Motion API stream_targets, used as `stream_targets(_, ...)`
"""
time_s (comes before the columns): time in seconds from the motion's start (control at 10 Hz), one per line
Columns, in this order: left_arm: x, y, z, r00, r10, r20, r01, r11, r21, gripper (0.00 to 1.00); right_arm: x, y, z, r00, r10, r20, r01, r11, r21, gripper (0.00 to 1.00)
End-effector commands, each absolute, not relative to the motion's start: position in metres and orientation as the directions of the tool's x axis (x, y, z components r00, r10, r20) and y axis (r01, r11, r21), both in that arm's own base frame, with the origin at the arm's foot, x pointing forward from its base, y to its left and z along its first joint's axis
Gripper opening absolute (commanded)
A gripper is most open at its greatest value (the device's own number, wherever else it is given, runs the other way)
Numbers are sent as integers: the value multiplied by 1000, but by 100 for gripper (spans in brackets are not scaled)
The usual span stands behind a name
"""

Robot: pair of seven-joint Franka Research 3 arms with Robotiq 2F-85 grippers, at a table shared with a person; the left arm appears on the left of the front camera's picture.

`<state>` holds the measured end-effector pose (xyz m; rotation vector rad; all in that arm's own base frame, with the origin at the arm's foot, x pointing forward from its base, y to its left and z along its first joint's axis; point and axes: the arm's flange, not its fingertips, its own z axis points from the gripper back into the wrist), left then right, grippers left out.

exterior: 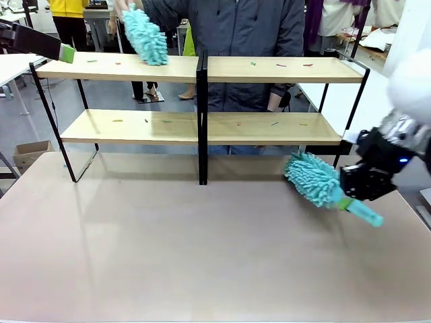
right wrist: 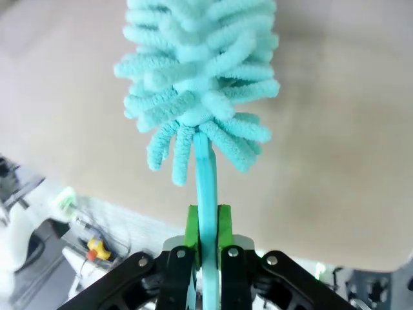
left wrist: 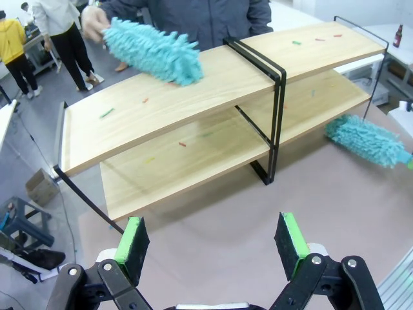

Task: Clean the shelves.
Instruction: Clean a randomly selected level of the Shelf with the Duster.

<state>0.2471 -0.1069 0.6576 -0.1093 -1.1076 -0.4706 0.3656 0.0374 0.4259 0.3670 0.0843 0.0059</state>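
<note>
Our right fingers (right wrist: 191, 226) clamp a teal duster (exterior: 311, 176) by its handle over the table (exterior: 168, 256) — left fingers (left wrist: 134, 240) hang open. Beyond, the shelves (exterior: 269, 128) carry scraps (exterior: 276, 65) on both boards; a person (exterior: 229, 40) holds another duster over the top. Next, we judge: swing our duster onto the lower board.

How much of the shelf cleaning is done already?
Hardly any looks done: coloured bits lie on both shelves. In hand: the right gripper grips a duster over the table; a person's duster is held over the top board. Left: sweeping both boards.
</note>
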Motion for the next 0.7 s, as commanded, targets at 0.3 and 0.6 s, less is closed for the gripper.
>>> stream_targets(0.3,247,-106,655,356,-306,883,417,898,143,100,281,-89,507,962,251,-103,-117,726,677,12)
stream_targets(0.6,247,-106,655,356,-306,883,417,898,143,100,246,-139,524,916,393,-82,-193,610,769,12)
